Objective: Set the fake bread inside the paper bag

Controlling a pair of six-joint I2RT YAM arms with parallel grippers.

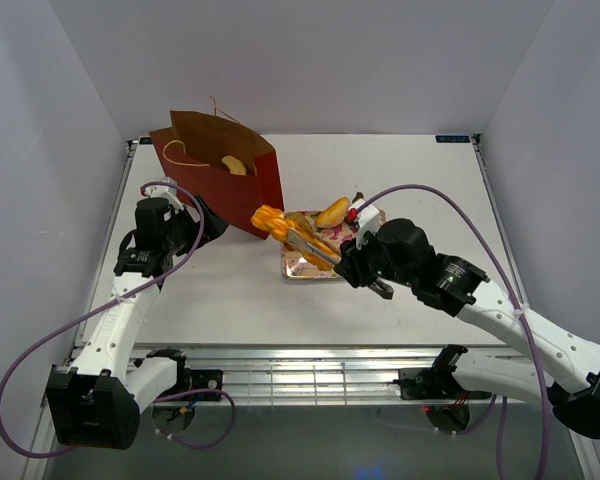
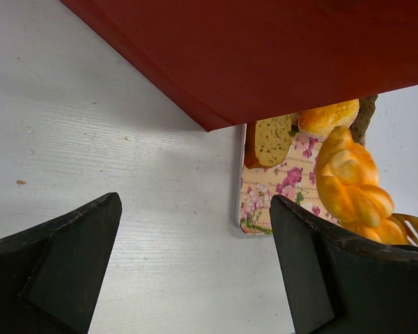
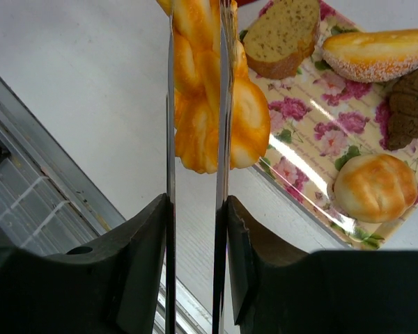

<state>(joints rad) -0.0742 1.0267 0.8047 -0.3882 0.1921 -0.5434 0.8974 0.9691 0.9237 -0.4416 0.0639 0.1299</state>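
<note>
Fake bread, a glossy golden-orange twisted toy loaf (image 1: pixel 269 220), hangs at centre frame just beside the dark red paper gift bag (image 1: pixel 220 195), pinched in thin metal tongs (image 3: pixel 170 139) that our right gripper (image 3: pixel 195 203) clenches. Our left gripper (image 2: pixel 195 202) gapes empty near the bag. We see one pale pastry (image 1: pixel 234 164) already inside; four wait on the pink floral tray (image 3: pixel 313 118).
</note>
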